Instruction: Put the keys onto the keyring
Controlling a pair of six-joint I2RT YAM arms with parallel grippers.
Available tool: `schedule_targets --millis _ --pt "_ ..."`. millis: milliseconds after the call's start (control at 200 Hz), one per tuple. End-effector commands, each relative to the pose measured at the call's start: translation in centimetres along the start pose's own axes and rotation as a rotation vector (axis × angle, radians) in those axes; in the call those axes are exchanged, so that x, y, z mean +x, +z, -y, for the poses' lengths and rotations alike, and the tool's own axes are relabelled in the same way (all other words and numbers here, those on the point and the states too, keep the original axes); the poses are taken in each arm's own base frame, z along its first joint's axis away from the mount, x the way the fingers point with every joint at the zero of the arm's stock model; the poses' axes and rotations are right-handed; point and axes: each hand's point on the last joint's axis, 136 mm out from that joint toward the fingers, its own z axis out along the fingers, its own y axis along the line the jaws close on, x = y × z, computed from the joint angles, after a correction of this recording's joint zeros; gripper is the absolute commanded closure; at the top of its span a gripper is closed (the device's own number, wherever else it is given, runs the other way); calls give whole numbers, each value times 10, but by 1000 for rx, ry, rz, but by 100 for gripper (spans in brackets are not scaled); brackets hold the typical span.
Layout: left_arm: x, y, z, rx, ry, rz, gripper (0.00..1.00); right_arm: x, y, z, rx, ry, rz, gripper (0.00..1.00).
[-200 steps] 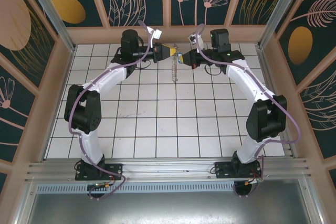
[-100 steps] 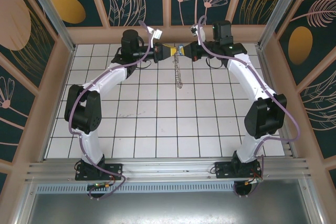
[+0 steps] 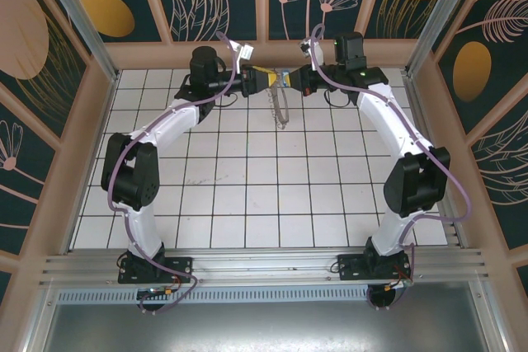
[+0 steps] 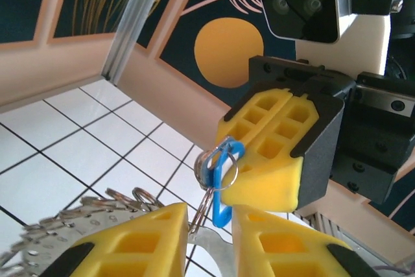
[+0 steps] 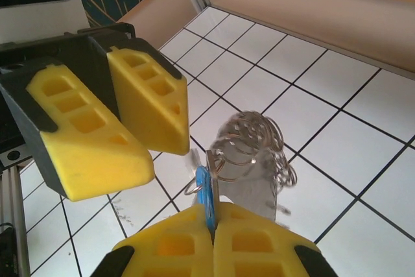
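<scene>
High over the back of the table my two grippers meet tip to tip. The right gripper (image 3: 288, 80) (image 5: 213, 215) is shut on the keys (image 5: 203, 196) (image 4: 224, 180), a blue tag with a flat metal key beside it. A small split ring runs through the tag. The keyring (image 3: 281, 110) (image 5: 256, 137) (image 4: 78, 222), a floppy string of linked silver rings, hangs from it. My left gripper (image 3: 271, 80) (image 4: 209, 215) is open, its yellow fingers either side of the split ring and the key blade. In the left wrist view the right gripper (image 4: 241, 160) pinches the tag just above.
The white tiled floor (image 3: 247, 195) lies far below both grippers. A wooden back wall (image 3: 264, 53) stands just behind them, with side walls and aluminium posts (image 3: 74, 14) left and right. Purple cables (image 3: 318, 59) loop over both wrists.
The right gripper has shifted back and closer to the left one. The left jaws have parted from shut. The hanging rings have swung a little.
</scene>
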Motion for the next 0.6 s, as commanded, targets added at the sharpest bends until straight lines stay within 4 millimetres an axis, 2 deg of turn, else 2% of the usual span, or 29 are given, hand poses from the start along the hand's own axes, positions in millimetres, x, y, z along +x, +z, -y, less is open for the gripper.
schedule_targets --millis 0,365,596 --pt "-24 -14 12 -19 48 72 71 -16 -2 4 13 -30 32 100" --pt "-39 -45 -6 -119 27 157 68 -2 22 17 -39 7 13 100" --pt "-48 -62 -20 -178 18 191 68 2 63 18 -96 27 -8 100"
